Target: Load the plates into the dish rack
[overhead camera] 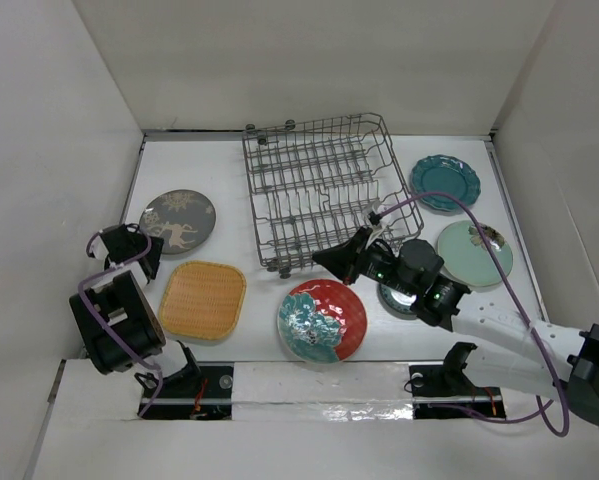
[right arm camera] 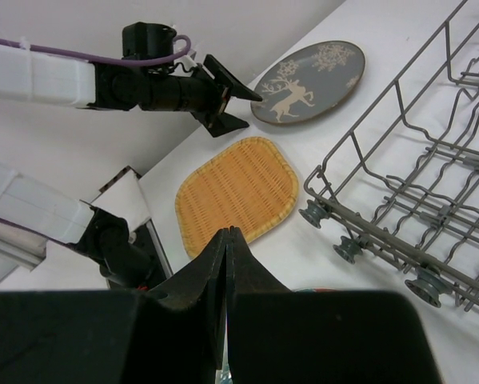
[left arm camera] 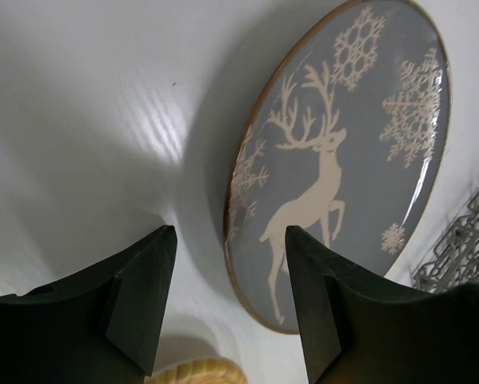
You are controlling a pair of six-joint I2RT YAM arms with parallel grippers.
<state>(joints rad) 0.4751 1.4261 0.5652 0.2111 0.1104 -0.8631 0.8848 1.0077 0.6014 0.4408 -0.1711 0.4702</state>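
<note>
The grey wire dish rack (overhead camera: 319, 190) stands mid-table with no plates in it. The grey-brown round plate (overhead camera: 177, 221) with a deer print lies left of it. The orange textured plate (overhead camera: 203, 299) lies in front of that plate. My left gripper (overhead camera: 151, 256) is open and empty, hovering between these two plates; its wrist view shows the jaws (left arm camera: 227, 236) spread near the grey plate's (left arm camera: 343, 152) rim. My right gripper (overhead camera: 324, 262) is shut and empty (right arm camera: 226, 234), held high near the red-and-teal floral plate (overhead camera: 322, 320) by the rack's front corner.
The dark teal scalloped plate (overhead camera: 445, 182) and the pale mint plate (overhead camera: 474, 253) lie right of the rack. The small dark teal-rimmed plate (overhead camera: 399, 298) is partly hidden under my right arm. White walls close in the table on three sides.
</note>
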